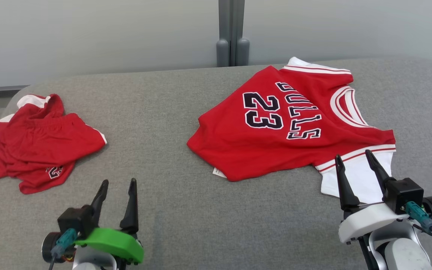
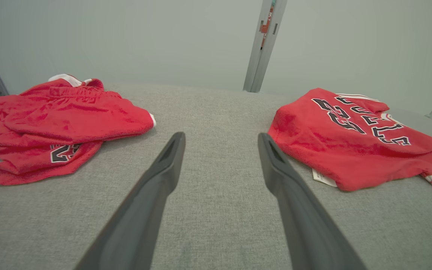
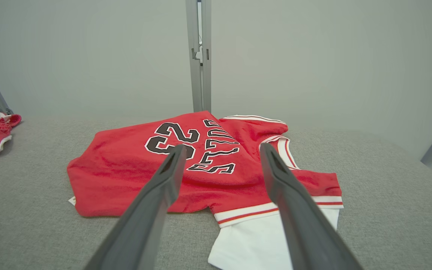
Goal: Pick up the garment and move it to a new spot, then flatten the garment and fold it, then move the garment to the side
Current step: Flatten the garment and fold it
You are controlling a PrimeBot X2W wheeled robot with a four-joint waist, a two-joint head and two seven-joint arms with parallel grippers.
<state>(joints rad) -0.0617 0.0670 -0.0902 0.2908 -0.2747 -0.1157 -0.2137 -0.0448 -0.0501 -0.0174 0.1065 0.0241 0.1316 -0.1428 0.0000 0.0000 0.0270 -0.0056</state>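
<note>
A red garment [image 1: 276, 150], a jersey with "BULLS 23" in dark letters, lies roughly spread at the right of the grey table. A white part [image 1: 364, 180] sticks out at its near right corner. My right gripper [image 1: 353, 154] stands open and empty, its fingertips over that white part. In the right wrist view the gripper [image 3: 223, 146] points at the jersey [image 3: 126, 176]. A second red garment, crumpled shorts [image 1: 39, 146], lies at the far left. My left gripper [image 1: 119, 181] is open and empty over bare table, between the shorts [image 2: 51, 120] and the jersey [image 2: 351, 150].
The table [image 1: 201, 210] is covered in grey fabric, with rounded back corners. Behind it stand a pale wall and a grey upright post [image 1: 232, 33]. Bare fabric stretches between the two garments and along the near edge.
</note>
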